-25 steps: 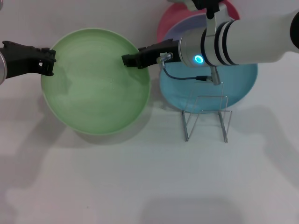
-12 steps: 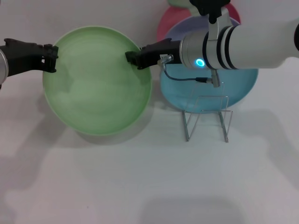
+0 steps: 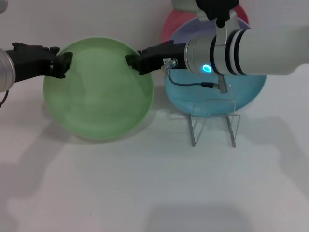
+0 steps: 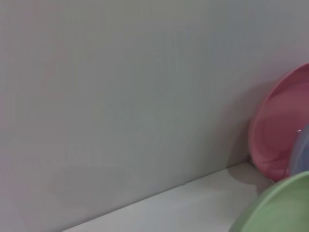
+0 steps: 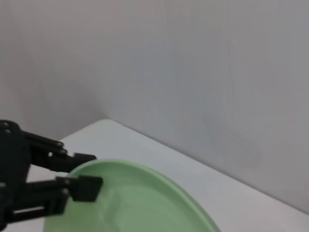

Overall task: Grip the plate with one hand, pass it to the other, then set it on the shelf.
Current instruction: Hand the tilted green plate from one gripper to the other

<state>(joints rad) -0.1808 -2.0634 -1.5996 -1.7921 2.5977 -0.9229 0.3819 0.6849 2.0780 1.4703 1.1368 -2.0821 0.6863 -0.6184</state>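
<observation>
The light green plate (image 3: 96, 96) hangs tilted above the white table, between my two grippers. My right gripper (image 3: 134, 62) is shut on its right rim and carries it. My left gripper (image 3: 65, 64) is only starting to open, and its black fingers straddle the left rim. The right wrist view shows the plate (image 5: 135, 203) with the left gripper (image 5: 89, 171) at its rim, one finger above the rim and one over the plate's face. The left wrist view shows only an edge of the plate (image 4: 280, 203). The silver wire shelf (image 3: 214, 121) stands empty on the table, right of the plate.
A turquoise plate (image 3: 251, 87) lies right behind the shelf, under my right arm. A lavender plate (image 3: 186, 31) and a pink plate (image 3: 169, 24) lean at the back wall; the pink plate also shows in the left wrist view (image 4: 275, 140).
My left gripper has moved right, onto the plate's left rim. The plate has risen a little and tilted more. The right gripper has closed on the right rim.
</observation>
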